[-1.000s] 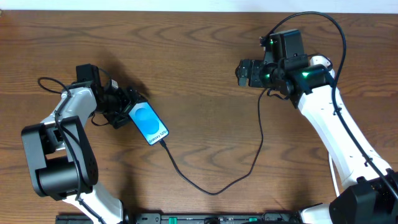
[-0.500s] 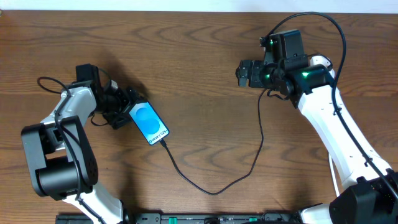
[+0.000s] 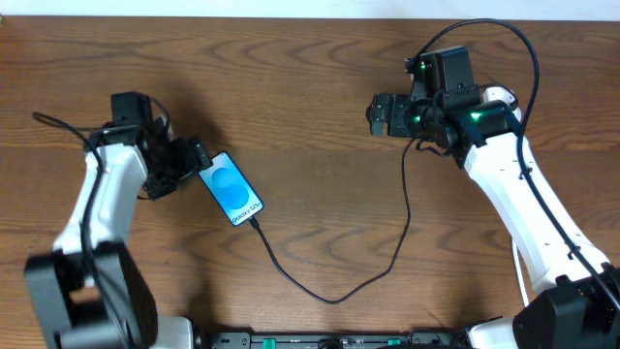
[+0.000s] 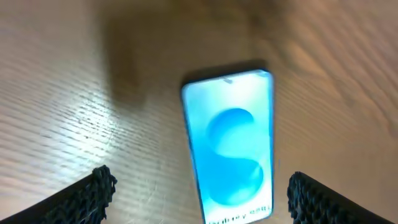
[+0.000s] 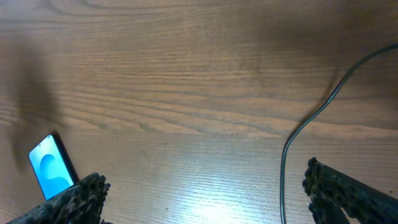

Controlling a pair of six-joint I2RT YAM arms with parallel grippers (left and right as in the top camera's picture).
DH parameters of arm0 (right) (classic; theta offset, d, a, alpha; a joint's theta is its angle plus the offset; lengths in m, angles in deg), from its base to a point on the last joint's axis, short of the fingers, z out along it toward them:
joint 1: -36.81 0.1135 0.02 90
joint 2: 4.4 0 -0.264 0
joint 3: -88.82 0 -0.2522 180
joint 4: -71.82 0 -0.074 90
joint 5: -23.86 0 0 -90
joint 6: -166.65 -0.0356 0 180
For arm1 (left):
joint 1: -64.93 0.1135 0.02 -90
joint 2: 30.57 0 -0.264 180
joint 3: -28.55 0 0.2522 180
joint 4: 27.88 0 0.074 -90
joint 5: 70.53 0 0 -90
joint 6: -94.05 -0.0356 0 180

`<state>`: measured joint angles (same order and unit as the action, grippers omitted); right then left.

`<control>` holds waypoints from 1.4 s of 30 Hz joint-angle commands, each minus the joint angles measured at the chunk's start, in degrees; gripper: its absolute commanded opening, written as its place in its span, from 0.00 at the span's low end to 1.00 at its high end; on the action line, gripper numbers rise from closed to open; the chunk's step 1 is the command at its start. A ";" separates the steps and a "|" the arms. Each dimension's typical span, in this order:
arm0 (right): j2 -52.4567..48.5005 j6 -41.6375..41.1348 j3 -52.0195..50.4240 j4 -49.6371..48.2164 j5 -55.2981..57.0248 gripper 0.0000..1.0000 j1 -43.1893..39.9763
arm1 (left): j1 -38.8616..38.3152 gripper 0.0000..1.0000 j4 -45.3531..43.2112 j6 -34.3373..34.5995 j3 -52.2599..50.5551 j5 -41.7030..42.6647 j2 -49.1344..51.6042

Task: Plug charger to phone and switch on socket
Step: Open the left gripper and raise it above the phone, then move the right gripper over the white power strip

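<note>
The phone (image 3: 232, 189) lay flat and face up on the left half of the wooden table (image 3: 310, 78), set at a slant, its pale screen lit with the blue swirl. The charger (image 3: 334, 299) met the phone at its lower short edge. From there the thin black cable ran down toward the near edge of the table, bent round in a loose curve, and climbed again toward the right side, where its far end passed under the right arm (image 3: 523, 204) and was hidden. Whether the plug sat fully in the port could not be told from above.

The left end effector (image 3: 194, 163) stood just beside the phone's upper short end, its jaws spread wide and gripping nothing. In the left wrist view, which was blurred, the two black fingers (image 4: 93, 193) showed at the bottom corners, and the phone lay on the bare wood between and beyond them, touched by neither.

The right end effector (image 3: 378, 114) hung over the upper right part of the table, well apart from the phone, its jaws also wide apart and empty. Its wrist view showed the fingers low in the corners, a stretch of the cable between them toward the right, and the phone small and far off at the lower left.
</note>
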<state>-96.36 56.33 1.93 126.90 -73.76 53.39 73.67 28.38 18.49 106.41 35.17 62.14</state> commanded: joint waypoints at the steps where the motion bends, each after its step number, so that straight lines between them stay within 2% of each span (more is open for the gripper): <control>1: 0.68 0.66 0.31 0.26 0.87 0.99 -0.35 | -5.42 0.91 1.60 -8.92 1.57 -6.86 -5.55; 5: 0.68 0.66 0.31 1.14 0.87 0.99 -0.35 | -11.15 0.91 2.25 -9.51 1.57 -12.66 -10.25; 9: 0.66 0.68 0.31 2.54 0.87 0.99 -0.35 | -14.69 0.91 2.21 -9.51 1.57 -12.81 -14.91; 15: 0.66 0.68 0.31 3.50 0.87 0.99 -0.35 | -14.82 0.91 3.50 -9.51 1.55 -12.79 -17.90; 28: 0.68 0.74 0.31 4.00 0.87 0.99 -0.37 | -14.82 0.91 4.17 -9.51 1.22 -12.76 -17.79; 36: 0.68 5.86 0.33 6.36 0.74 0.99 -1.49 | -14.82 0.91 4.17 -9.51 1.22 -12.76 -17.79; 42: 0.68 11.06 2.51 12.00 -5.64 0.99 -8.11 | -14.82 0.91 4.17 -9.49 1.22 -12.76 -17.79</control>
<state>-96.36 63.09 2.11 137.15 -75.88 49.02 58.87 32.31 9.77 106.71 23.37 44.54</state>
